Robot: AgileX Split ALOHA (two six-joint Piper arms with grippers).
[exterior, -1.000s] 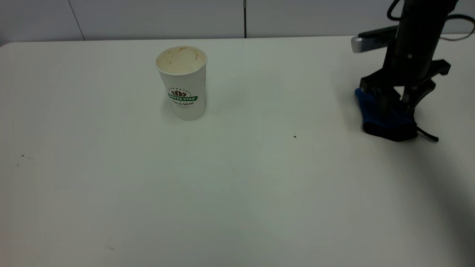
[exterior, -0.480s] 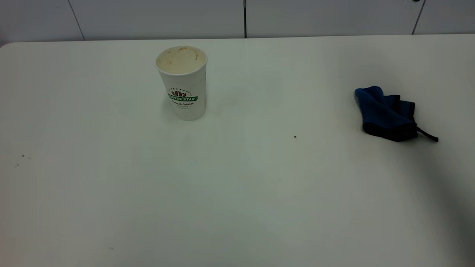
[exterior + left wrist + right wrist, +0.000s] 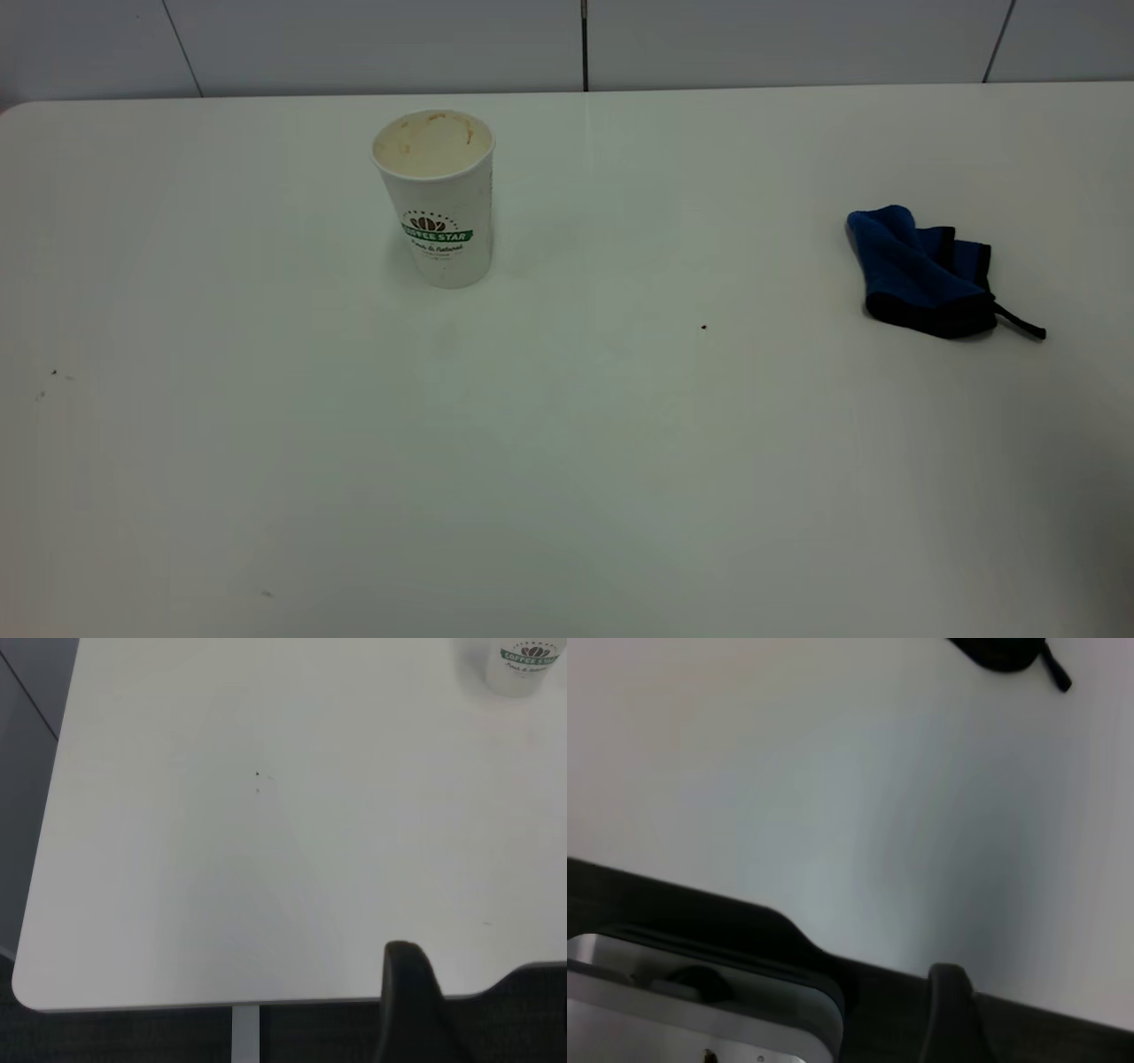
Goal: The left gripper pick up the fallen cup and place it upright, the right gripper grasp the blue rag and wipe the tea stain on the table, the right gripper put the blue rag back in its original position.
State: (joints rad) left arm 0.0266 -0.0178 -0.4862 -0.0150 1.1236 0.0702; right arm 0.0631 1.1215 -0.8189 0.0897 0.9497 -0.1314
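The cup [image 3: 434,197] stands upright on the table [image 3: 567,461], well left of the blue rag [image 3: 921,270], which lies crumpled and free. Both grippers are withdrawn past the table edge, well apart from both objects; their fingers are part open.

Green banner reading "COFFEE STAR" on cup [image 3: 436,198]; script line beneath illegible. No claw nearby for reference.

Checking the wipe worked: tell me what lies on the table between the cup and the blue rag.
In the exterior view, only bare table and one tiny dark speck lie between the cup and the blue rag; no brown blotch shows.
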